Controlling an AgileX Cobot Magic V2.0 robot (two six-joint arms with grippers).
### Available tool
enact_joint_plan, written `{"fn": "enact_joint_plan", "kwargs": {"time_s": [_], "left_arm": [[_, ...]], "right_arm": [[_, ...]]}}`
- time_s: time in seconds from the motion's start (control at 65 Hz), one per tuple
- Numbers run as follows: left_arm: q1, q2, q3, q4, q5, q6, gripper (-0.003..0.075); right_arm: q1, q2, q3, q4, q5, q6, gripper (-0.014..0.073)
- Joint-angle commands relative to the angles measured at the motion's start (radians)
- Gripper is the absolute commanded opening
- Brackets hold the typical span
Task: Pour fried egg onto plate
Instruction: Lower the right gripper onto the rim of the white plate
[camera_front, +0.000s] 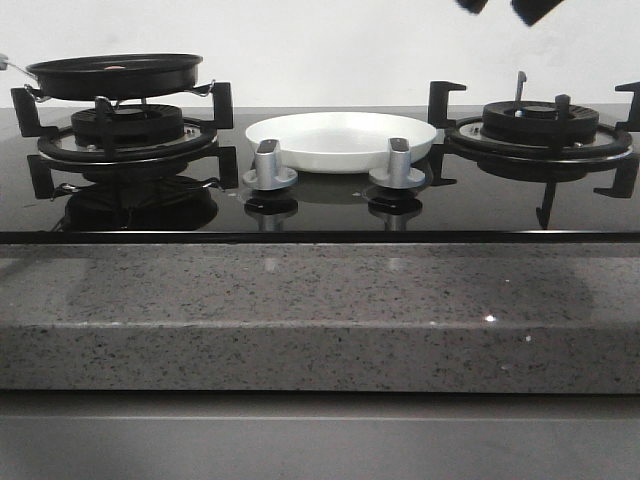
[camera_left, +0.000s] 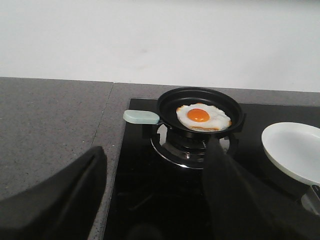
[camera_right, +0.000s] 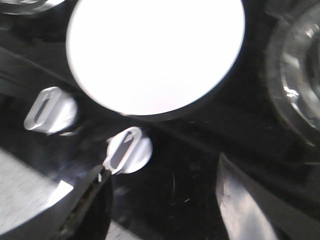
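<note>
1. Front view: plate (camera_front: 341, 140) at centre, on the hob between two burners; black pan (camera_front: 115, 75) on the burner at upper left; right pincer (camera_front: 503, 8) barely visible at the top edge.
2. Left wrist view: fried egg (camera_left: 203, 117) lies in the pan (camera_left: 200, 111), upper centre; plate (camera_left: 295, 151) at right edge; left pincer (camera_left: 155, 200) wide, holding nothing.
3. Right wrist view: plate (camera_right: 156, 52) fills the top; right pincer (camera_right: 165, 210) spread wide above the knobs (camera_right: 129, 150), holding nothing.

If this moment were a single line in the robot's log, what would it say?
fried egg: in pan on left burner | plate: bare, mid-stove | left end effector: open, short of pan | right end effector: open, above knobs
</note>
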Motion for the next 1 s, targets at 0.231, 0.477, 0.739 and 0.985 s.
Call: {"fn": "enact_joint_plan", "kwargs": {"time_s": [0.231,0.477,0.739,0.985], "left_arm": [[-0.006,0.013,-0.033,-0.007,-0.079,-0.004,0.0417],[-0.006,0.013,-0.033,-0.007,-0.079,-0.004,0.0417],[-0.006,0.013,-0.033,-0.007,-0.079,-0.004,0.0417],[-0.006,0.013,-0.033,-0.007,-0.079,-0.004,0.0417]], "right_arm": [[-0.001,0.261,-0.380,-0.057,0.217,0.136,0.0461],[-0.003,0.437,-0.575,-0.060,0.279,0.170,0.0358],[-0.015,0.525,-0.629,-0.063,0.279,0.180,0.0357],[-0.024,0.552,-0.629,-0.062,0.279,0.181,0.0346]]}}
